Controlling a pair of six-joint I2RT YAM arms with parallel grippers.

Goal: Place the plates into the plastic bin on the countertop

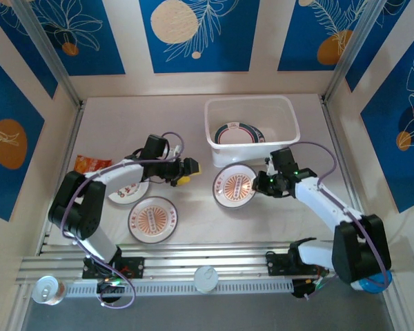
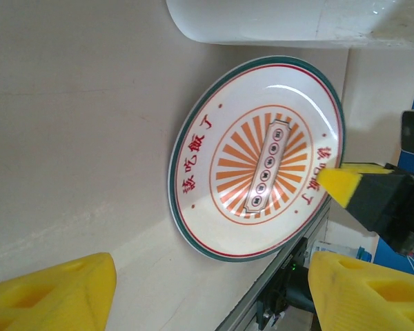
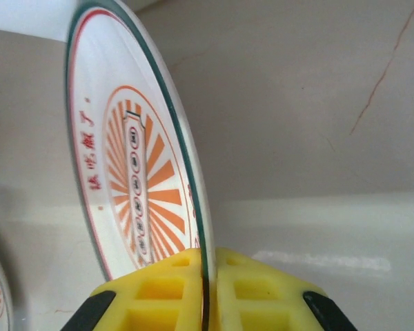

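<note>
Gripped plate: a white plate (image 3: 134, 179) with an orange sunburst centre and a thin green rim; its edge sits pinched in the right hand, and its body extends straight out from the fingertips. Whether it is clear of the surface cannot be told.
Right hand: the right hand (image 1: 262, 183) is clenched on that plate's rim, with one yellow finger (image 3: 169, 293) pressed to each face.
Plastic bin: the plastic bin (image 1: 288, 114) stands just beyond the right hand, past the gripped plate's far edge.
Plate in bin: a green-rimmed plate (image 1: 240, 133) lies flat on the bin floor.
Left hand: the left hand (image 1: 188, 170) is released, its fingers spread wide with nothing between them. The gripped plate is ahead of its fingertips, near but apart.
Loose plates: one sunburst plate (image 1: 152, 219) lies behind the left hand, toward the arm bases. Another plate (image 1: 126, 194) is partly under the left forearm.
Surface: the pale beige surface (image 1: 186, 131) carries the bin and the plates.
Orange packet: an orange packet (image 1: 90, 164) lies well behind the left hand, by the side wall.
</note>
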